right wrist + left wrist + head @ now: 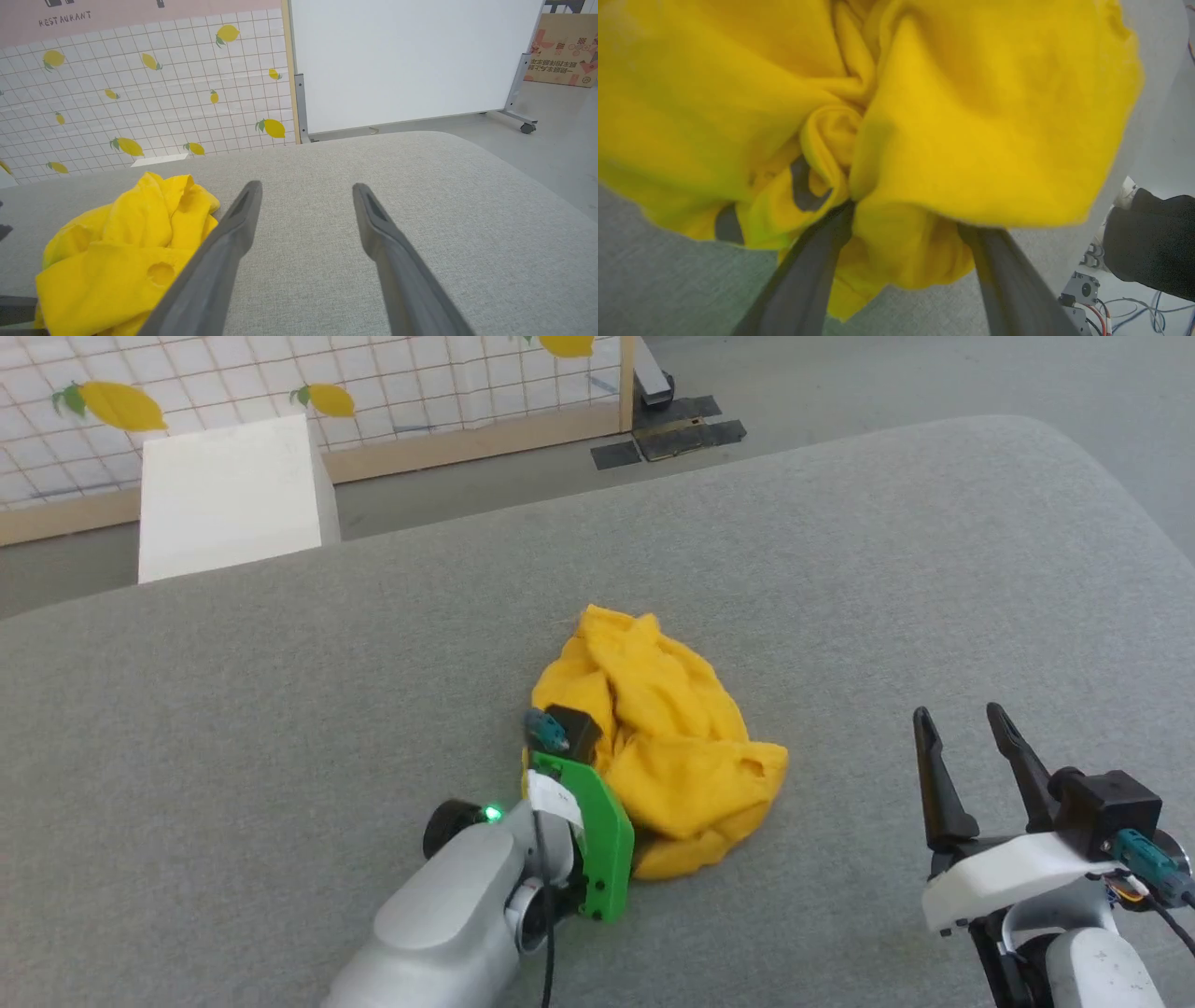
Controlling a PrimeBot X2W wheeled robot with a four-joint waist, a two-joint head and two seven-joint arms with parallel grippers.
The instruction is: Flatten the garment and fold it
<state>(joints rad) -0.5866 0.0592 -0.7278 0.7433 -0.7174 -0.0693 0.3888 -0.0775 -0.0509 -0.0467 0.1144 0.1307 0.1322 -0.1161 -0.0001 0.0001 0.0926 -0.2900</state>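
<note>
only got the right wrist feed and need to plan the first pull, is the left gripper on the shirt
observer: Yes. The left gripper is pushed into the garment, its fingers apart with a lump of cloth between them and their tips buried.
operator: is the shirt spread at all
observer: No. In the head view it lies as one crumpled heap near the middle of the grey cushion.
operator: any print showing
observer: A few grey patches show among the folds in the left wrist view; what they are I cannot tell.
</note>
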